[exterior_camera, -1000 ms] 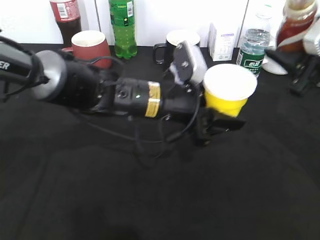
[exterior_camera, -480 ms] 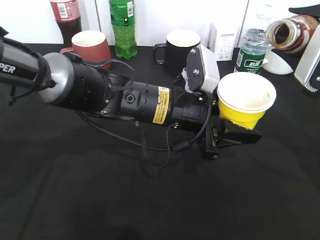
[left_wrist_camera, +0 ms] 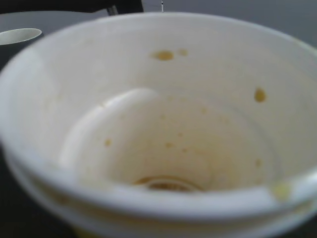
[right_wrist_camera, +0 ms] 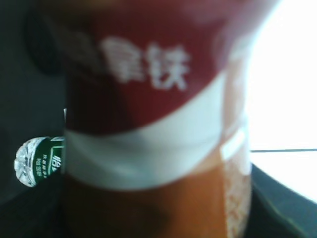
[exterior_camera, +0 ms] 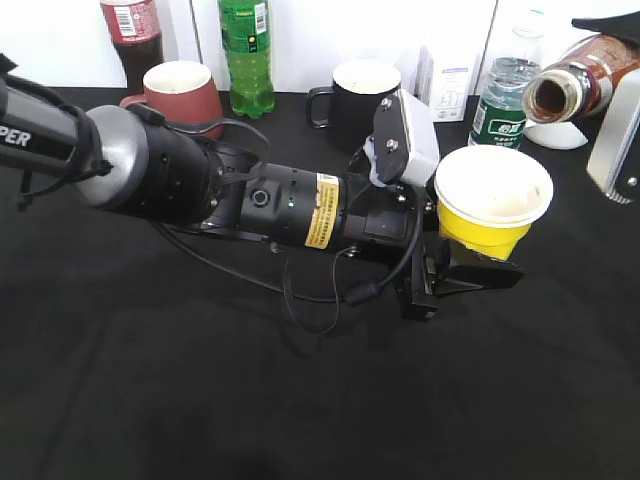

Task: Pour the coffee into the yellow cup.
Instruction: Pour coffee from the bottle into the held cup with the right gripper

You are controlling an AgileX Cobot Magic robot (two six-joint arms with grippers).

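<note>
The yellow cup (exterior_camera: pixel 483 226) has a white rim and is held off the black table, right of centre, with my left gripper (exterior_camera: pixel 455 272) shut on its lower part. In the left wrist view the cup's white inside (left_wrist_camera: pixel 163 124) fills the frame, with brown spots and a little brown at the bottom. My right gripper (exterior_camera: pixel 612 50) at the top right is shut on the coffee bottle (exterior_camera: pixel 575 85). The bottle is tilted, its open mouth facing left above the cup's far right rim. No stream shows. The bottle's label (right_wrist_camera: pixel 148 124) fills the right wrist view.
Along the back stand a cola bottle (exterior_camera: pixel 130 35), a dark red mug (exterior_camera: pixel 185 95), a green soda bottle (exterior_camera: pixel 245 55), a black mug (exterior_camera: pixel 360 90), a white carton (exterior_camera: pixel 445 85) and a green-labelled water bottle (exterior_camera: pixel 505 105). The left arm lies across the table's middle.
The left arm carried the cup right and slightly down, then held still. The coffee bottle tipped from near upright to mouth-left, and its mouth has dropped closer to the cup.
</note>
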